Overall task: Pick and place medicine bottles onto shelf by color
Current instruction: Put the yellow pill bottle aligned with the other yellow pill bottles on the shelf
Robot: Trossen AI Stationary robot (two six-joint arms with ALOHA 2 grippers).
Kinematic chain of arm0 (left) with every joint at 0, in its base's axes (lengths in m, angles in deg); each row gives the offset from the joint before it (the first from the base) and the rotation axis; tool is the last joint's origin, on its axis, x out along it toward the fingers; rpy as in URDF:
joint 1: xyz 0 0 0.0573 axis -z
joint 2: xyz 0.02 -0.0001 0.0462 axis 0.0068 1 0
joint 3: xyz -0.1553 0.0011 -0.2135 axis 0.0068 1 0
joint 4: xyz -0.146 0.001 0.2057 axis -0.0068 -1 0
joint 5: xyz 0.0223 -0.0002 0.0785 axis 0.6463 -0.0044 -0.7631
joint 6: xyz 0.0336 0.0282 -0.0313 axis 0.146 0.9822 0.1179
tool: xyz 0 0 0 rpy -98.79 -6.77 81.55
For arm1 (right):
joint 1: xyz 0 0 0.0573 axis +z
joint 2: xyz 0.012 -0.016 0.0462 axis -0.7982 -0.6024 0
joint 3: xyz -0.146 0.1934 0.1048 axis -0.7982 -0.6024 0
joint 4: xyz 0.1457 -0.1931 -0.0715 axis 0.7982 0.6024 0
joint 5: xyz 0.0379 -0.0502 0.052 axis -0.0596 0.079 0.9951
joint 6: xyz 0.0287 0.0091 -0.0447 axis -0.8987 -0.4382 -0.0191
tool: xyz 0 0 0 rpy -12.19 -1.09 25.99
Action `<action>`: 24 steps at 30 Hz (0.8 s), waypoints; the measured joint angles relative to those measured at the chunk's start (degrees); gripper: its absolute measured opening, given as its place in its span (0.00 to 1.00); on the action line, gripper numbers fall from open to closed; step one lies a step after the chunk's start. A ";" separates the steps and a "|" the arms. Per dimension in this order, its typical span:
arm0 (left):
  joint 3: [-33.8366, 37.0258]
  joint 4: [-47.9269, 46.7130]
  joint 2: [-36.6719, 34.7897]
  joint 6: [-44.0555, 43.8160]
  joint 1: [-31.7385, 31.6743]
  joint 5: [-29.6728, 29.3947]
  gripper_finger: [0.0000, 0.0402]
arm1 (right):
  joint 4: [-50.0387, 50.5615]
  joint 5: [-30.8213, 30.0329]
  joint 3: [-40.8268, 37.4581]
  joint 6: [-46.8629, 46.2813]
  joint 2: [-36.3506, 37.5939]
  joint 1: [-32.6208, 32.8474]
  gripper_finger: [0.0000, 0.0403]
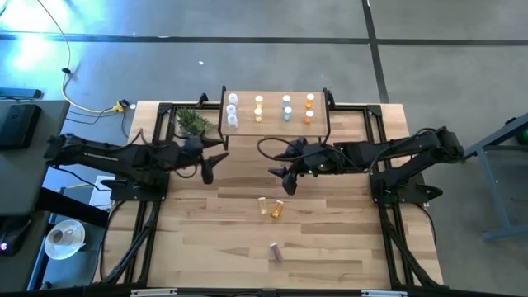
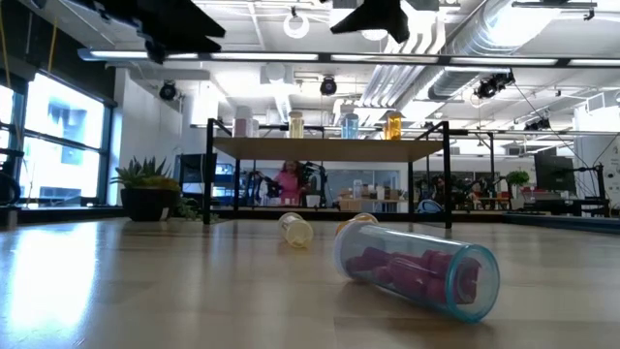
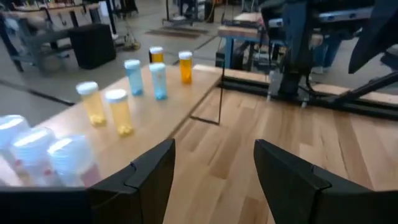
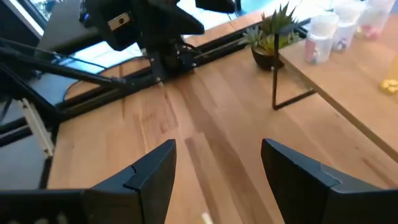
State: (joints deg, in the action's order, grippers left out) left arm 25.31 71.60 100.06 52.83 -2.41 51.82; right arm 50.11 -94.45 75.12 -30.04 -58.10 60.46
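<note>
Wooden table [image 1: 330, 239] in open workshop

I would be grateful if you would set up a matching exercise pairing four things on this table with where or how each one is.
Things:
1. purple bottle
2. plant
3. orange bottles
4. left hand

Places or states:
A. upright on the shelf's right end
B. lying on its side on the table, nearest the front edge
C. open and empty, above the table left of centre
D. on the table beside the shelf's left end

Pairs: 1-B, 2-D, 3-A, 4-C
</note>
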 joint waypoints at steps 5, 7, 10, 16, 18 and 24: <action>-0.05 -3.75 -5.84 -3.90 -0.02 1.15 0.52 | 9.53 -0.28 9.30 0.43 -5.44 0.03 0.56; 0.00 -6.57 -7.34 -5.13 0.00 2.23 0.52 | 15.79 -0.20 14.03 0.74 -8.42 0.03 0.56; 0.00 -11.28 -8.84 -7.50 0.00 3.67 0.52 | 24.20 -0.08 19.94 -2.78 -13.09 -0.12 0.56; 0.00 -19.66 -9.08 -8.81 0.00 4.57 0.52 | 32.20 2.84 24.92 -11.24 -20.71 0.00 0.56; 0.00 -20.96 -9.08 -9.15 0.00 4.53 0.52 | 32.34 4.21 24.94 -14.25 -22.61 0.15 0.56; 0.00 -21.69 -9.08 -9.13 -0.02 4.49 0.52 | 32.07 7.73 24.94 -22.88 -28.24 0.56 0.56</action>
State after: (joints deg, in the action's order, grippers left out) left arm 25.30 49.91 90.98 43.70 -2.43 56.31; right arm 82.18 -86.72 100.07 -52.93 -86.34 61.01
